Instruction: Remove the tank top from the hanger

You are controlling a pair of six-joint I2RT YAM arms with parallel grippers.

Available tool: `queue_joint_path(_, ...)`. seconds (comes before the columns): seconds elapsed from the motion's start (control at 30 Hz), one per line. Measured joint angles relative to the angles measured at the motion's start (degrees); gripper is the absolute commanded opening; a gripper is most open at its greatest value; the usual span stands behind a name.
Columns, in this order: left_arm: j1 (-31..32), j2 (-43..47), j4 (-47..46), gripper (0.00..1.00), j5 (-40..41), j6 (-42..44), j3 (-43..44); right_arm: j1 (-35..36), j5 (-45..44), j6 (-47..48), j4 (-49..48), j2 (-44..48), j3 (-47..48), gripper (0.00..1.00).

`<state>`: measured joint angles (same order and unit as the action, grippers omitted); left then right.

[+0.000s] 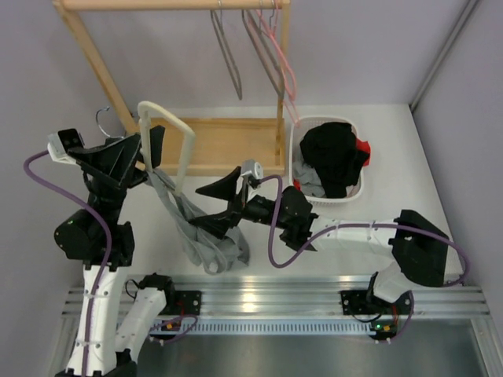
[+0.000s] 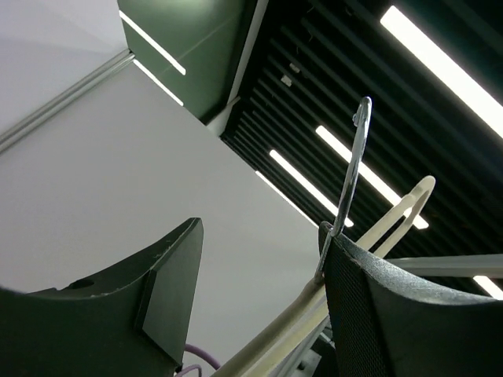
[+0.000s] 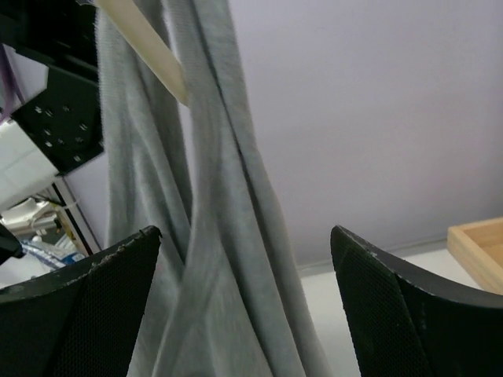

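Most of the grey tank top (image 1: 189, 224) hangs from the cream hanger (image 1: 185, 135) down onto the table (image 1: 377, 157), so a sideways tug could snag a strap on the hanger's end or wrench the hanger from the left gripper (image 1: 138, 149). Its jaws sit partly apart, clamped on the hanger. The right gripper (image 1: 214, 206) gapes wide, with fabric between its jaws but not pinched.

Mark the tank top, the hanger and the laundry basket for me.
tank top (image 3: 220, 236), right wrist view, on its hanging grey folds.
hanger (image 1: 189, 149), top external view, on its cream side arm.
laundry basket (image 1: 322, 119), top external view, on its far white rim.
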<state>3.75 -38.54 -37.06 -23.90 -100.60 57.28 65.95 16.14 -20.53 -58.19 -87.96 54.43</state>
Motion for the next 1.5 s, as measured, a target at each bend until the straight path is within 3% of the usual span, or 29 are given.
queue_joint_path(0.2,0.07,-2.32,-4.02,0.0,1.31,-7.61,-3.85,1.33,-0.15,1.27,-3.32,-3.93,3.61,0.87)
queue_joint_path(0.27,0.07,-2.89,-4.37,0.0,1.68,-9.14,-4.0,1.33,-0.02,1.31,-3.58,-5.38,5.35,0.77)
queue_joint_path(0.3,0.07,-2.95,-4.63,0.0,1.88,-9.7,-4.02,1.33,0.15,1.29,-3.58,-5.95,5.92,0.7)
queue_joint_path(0.37,0.07,-2.97,-5.51,0.0,2.19,-10.73,-4.02,1.38,0.48,1.31,-3.63,-7.37,7.41,0.35)
queue_joint_path(0.4,0.07,-2.99,-5.88,0.0,2.27,-11.1,-4.02,1.4,0.52,1.11,-3.74,-8.0,7.89,0.08)
queue_joint_path(0.43,0.07,-2.97,-6.25,0.0,2.38,-11.5,-4.02,1.44,0.52,0.98,-3.76,-8.59,7.98,0.0)
queue_joint_path(0.97,0.11,-4.83,-6.67,0.0,4.61,-12.22,-4.0,1.46,-2.75,-0.76,-6.21,-12.96,7.78,0.0)
queue_joint_path(1.47,0.61,-9.84,-1.01,0.0,2.86,-12.26,0.07,4.5,-12.0,-1.77,-15.02,-12.57,-2.67,0.0)
queue_joint_path(1.5,0.63,-9.84,-0.92,0.0,2.45,-12.26,0.11,4.9,-12.46,-1.79,-15.32,-12.52,-2.99,0.31)
